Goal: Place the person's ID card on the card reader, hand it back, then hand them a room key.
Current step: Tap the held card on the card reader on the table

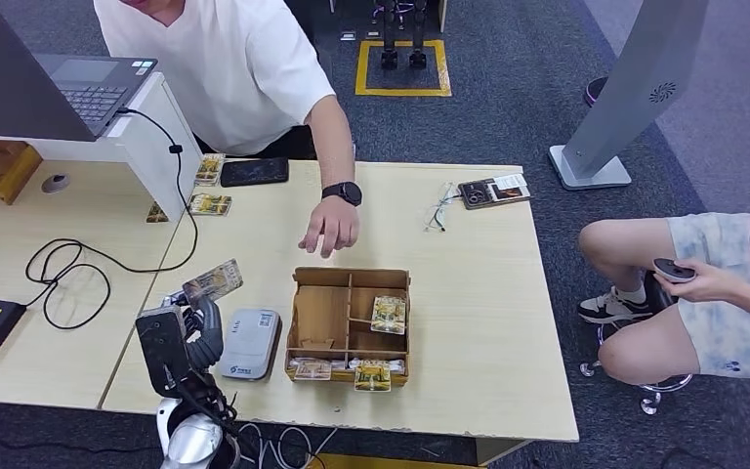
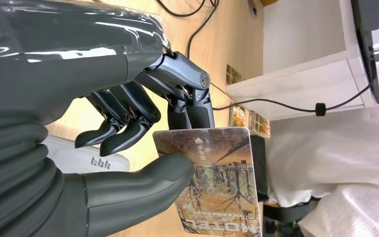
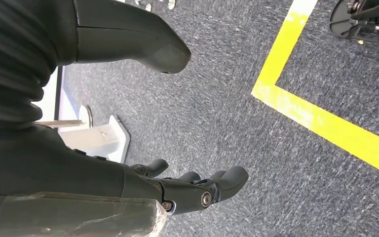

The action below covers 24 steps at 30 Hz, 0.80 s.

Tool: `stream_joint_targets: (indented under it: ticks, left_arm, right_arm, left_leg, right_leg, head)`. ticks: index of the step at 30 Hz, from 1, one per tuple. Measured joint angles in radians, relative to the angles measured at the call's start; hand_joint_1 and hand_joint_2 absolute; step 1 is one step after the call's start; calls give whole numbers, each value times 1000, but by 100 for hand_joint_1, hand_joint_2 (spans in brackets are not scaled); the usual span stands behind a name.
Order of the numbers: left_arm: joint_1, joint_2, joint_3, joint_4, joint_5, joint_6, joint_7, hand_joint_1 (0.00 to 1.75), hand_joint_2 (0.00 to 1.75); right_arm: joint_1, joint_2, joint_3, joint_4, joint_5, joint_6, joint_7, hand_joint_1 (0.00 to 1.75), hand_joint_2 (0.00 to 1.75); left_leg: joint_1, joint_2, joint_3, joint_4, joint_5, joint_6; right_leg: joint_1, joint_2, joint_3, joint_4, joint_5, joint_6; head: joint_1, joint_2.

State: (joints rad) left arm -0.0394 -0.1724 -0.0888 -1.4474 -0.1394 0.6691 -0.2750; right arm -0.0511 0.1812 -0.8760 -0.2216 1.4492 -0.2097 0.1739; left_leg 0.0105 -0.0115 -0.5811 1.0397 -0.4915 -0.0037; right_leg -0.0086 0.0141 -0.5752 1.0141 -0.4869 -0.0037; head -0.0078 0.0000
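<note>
My left hand [image 1: 198, 327] pinches a card [image 1: 213, 281] printed with an autumn-tree picture, held just above and behind the white card reader [image 1: 250, 343] near the table's front edge. The left wrist view shows the thumb and fingers [image 2: 143, 182] clamped on the card [image 2: 217, 182], with the reader [image 2: 86, 159] beside the hand. A person in a white shirt sits across the table, their hand [image 1: 331, 226] hovering over the tabletop behind a wooden organiser box [image 1: 317, 313] holding more cards [image 1: 389, 315]. My right hand [image 3: 177, 190] hangs over grey carpet, fingers apart, holding nothing.
Black cables [image 1: 68, 278] loop on the left desk beside a raised laptop stand [image 1: 151, 137]. A dark phone [image 1: 254, 172] and loose cards [image 1: 209, 203] lie at the table's back left; glasses and a phone [image 1: 493, 191] at the back right. A seated person [image 1: 703, 293] is to the right.
</note>
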Motion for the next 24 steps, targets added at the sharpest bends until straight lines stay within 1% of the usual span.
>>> stream_joint_targets:
  ticks: [4, 10, 14, 19, 22, 24]
  left_arm:
    - [-5, 11, -12, 46, -54, -2, 39, 175, 175]
    - [-20, 27, -21, 146, -84, -6, 75, 175, 175]
    - [-32, 32, -17, 204, -155, 0, 68, 175, 175]
    - [-45, 27, 11, 246, -222, 1, 53, 175, 175]
    - [-48, 15, 37, 257, -265, 1, 49, 175, 175]
    - [-51, 9, 49, 265, -249, 1, 48, 175, 175]
  right_arm:
    - [0, 0, -2, 0, 0, 1, -4, 0, 175]
    - [0, 0, -3, 0, 1, 1, -11, 0, 175]
    - [0, -1, -3, 0, 8, 3, -14, 0, 175]
    - [0, -1, -3, 0, 15, 3, -14, 0, 175]
    - [-1, -1, -3, 0, 13, 3, -14, 0, 175]
    - [0, -1, -3, 0, 12, 3, -14, 0, 175]
  left_leg:
    - [0, 0, 0, 0, 0, 0]
    - [0, 0, 0, 0, 0, 0]
    - [0, 0, 0, 0, 0, 0]
    - [0, 0, 0, 0, 0, 0]
    - [0, 0, 0, 0, 0, 0]
    - [0, 0, 0, 0, 0, 0]
  right_leg:
    - [0, 0, 0, 0, 0, 0]
    - [0, 0, 0, 0, 0, 0]
    - [0, 0, 0, 0, 0, 0]
    - [0, 0, 0, 0, 0, 0]
    - [0, 0, 0, 0, 0, 0]
    - [0, 0, 0, 0, 0, 0]
  head:
    - [0, 0]
    - [0, 0]
    - [0, 0]
    - [0, 0]
    - [0, 0]
    - [0, 0]
